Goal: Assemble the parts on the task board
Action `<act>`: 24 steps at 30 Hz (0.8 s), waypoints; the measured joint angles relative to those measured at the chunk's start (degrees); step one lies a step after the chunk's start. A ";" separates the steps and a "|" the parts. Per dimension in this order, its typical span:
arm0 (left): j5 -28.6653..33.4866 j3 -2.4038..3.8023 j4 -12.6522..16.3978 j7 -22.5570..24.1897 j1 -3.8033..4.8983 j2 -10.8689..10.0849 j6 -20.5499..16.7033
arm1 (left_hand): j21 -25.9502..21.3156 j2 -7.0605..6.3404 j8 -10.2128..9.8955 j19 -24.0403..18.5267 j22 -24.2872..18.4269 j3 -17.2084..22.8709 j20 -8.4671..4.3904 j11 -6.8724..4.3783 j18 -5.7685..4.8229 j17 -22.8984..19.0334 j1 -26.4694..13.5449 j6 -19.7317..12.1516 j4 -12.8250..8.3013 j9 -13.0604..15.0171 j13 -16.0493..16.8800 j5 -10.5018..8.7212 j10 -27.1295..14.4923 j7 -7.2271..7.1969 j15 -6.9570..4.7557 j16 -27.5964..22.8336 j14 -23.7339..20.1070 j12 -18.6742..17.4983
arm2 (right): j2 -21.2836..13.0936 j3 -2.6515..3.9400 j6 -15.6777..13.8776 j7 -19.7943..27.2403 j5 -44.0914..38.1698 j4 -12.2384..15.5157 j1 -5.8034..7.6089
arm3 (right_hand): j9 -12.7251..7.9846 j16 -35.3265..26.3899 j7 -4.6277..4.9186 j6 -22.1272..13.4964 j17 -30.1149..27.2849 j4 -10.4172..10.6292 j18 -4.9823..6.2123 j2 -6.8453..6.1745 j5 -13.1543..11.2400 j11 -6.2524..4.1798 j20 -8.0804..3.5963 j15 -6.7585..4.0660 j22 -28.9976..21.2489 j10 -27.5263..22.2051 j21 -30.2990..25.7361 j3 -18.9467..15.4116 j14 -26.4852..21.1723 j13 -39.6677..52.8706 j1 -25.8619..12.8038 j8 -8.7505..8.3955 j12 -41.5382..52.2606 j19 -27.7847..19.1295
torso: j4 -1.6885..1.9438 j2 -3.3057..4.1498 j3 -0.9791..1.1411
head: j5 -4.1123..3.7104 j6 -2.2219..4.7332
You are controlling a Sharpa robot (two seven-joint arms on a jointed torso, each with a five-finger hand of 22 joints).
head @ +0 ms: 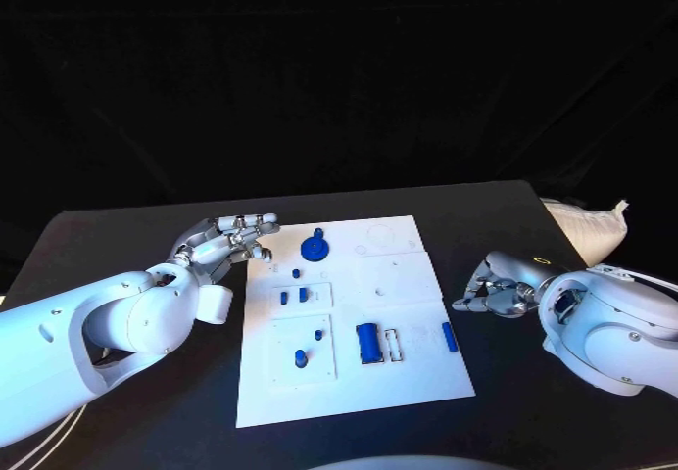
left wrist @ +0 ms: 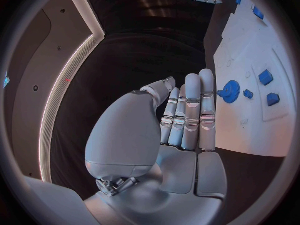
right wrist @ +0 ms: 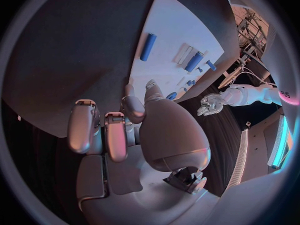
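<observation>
Head view. White task board (head: 354, 323) flat on black table (head: 127, 235), lying between the two hands. Left hand (head: 226, 241) just beside the board's far left corner, fingers straight and lightly parted, holding nothing. Round blue part with a stem (head: 314, 246) on the board just past those fingertips, apart from them. Small blue parts (head: 293, 297) in a raised panel nearer the left forearm; oval blue part (head: 300, 359) in the next panel. Long blue block (head: 367, 343) near mid-board; slim blue bar (head: 450, 337) at the board's edge closest to the right hand. Right hand (head: 493, 291) just off that edge, fingers curled inward, nothing visible in them.

Left wrist view. Left hand (left wrist: 181, 120) flat, fingers (left wrist: 207, 105) extended side by side, empty. Round blue part (left wrist: 230, 91) just beyond the fingertips, not touched; small blue parts (left wrist: 267, 78) farther along the board (left wrist: 250, 130).

Right wrist view. Right hand (right wrist: 134, 130) above bare table, fingers (right wrist: 83, 127) bent, gripping nothing. Slim blue bar (right wrist: 148, 47) on the board (right wrist: 169, 30) ahead of the fingers, apart from them; long blue block (right wrist: 194, 61) beyond.
</observation>
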 measured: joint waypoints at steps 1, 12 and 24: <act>0.00 0.00 -0.01 0.00 -0.01 0.02 0.01 | 0.00 0.00 0.00 0.00 0.00 0.00 0.00 0.00 0.00 0.00 0.00 0.00 0.00 0.00 0.00 0.00 0.00 0.00 0.00 0.00 0.00 0.00 | -0.05 -0.07 0.36 -0.06 -0.19 -0.11 0.01 | -0.05 -0.09 0.00 0.00 0.00 0.16 0.00 0.00 0.00 0.00 0.00 0.00 0.00 0.00 0.00 0.13 0.00 -0.02 0.00 0.00 0.00 0.00 | 0.01 0.00 0.00 | -0.03 0.01; 0.00 -0.03 -0.05 -0.07 -0.07 -0.01 0.06 | -0.24 0.00 0.00 0.00 -0.06 -0.16 0.00 0.00 0.00 -0.09 0.00 0.00 -0.16 0.00 0.00 0.00 0.00 0.00 0.01 0.00 0.00 0.00 | 0.56 -1.42 3.69 -0.99 -1.27 -0.86 -0.63 | -0.42 -0.09 0.01 0.40 -0.01 1.65 0.00 -0.92 0.77 0.00 0.00 0.00 -0.18 0.01 -0.22 -1.37 0.00 -0.18 -0.92 -0.27 -0.44 0.00 | -0.03 -0.02 -0.03 | 0.00 -0.13; -0.13 -0.03 -0.06 -0.17 -0.09 -0.02 0.07 | -0.23 0.00 0.00 0.00 -0.06 -0.16 0.00 0.00 0.00 -0.09 0.00 0.00 -0.16 0.00 0.00 0.00 0.00 0.00 0.01 0.00 -0.01 0.00 | 2.20 -1.64 5.17 -1.39 -1.28 -0.95 -1.97 | -0.48 -0.09 -0.22 0.63 -0.01 1.80 0.00 -0.92 0.77 0.00 0.00 -0.01 -0.24 0.01 -0.21 -1.52 0.00 -0.12 -0.92 -0.27 -0.44 0.00 | -0.01 -0.03 -0.04 | 0.00 -0.30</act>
